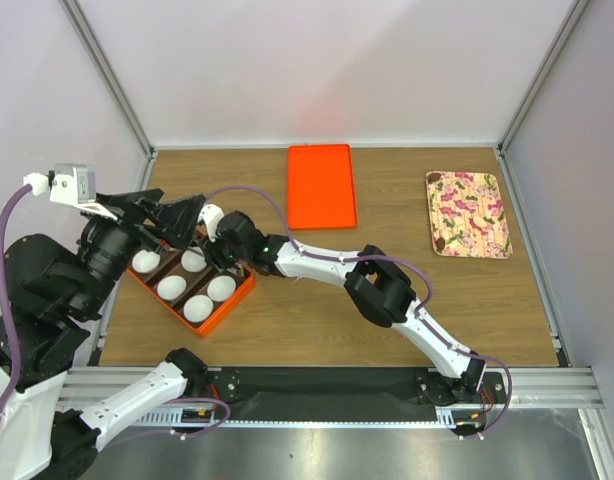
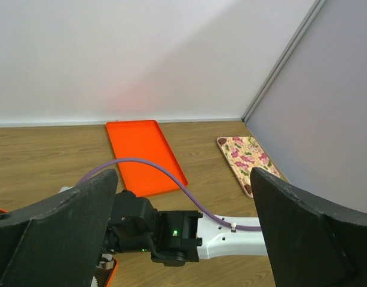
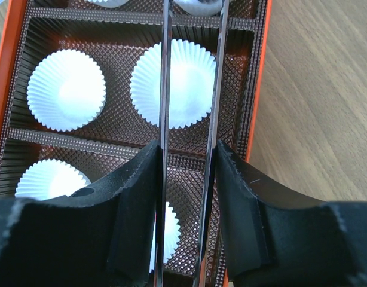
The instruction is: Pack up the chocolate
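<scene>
- Right now, the right gripper point(image 3: 186, 158) is hanging over the orange rectangular box with a brown grid liner point(image 1: 242, 292) at the left of the overhead view. It is clamping a pair of thin metal tongs point(image 3: 165, 89) between its black fingers.
- The tong blades are standing apart with nothing between them, right above one round white fluted paper cup point(image 3: 183, 84).
- Every cup in view is showing plain white, so the packing is seemingly only beginning.
- The left gripper point(image 2: 183, 179) is hovering beside the box, its fingers spread wide and holding nothing.
- The chocolate is probably waiting on the floral-patterned rectangular plate point(image 1: 472, 215) at the right of the overhead view. A small dark brown lump point(image 1: 440, 241) is sitting at the plate's lower-left corner, though it is too small to be sure.
- The next move is likely calling for the right arm to swing across to that plate, pinch one lump and bring it back over a cup.
- The flat orange lid point(image 1: 322, 185) is lying apart at the upper centre.
</scene>
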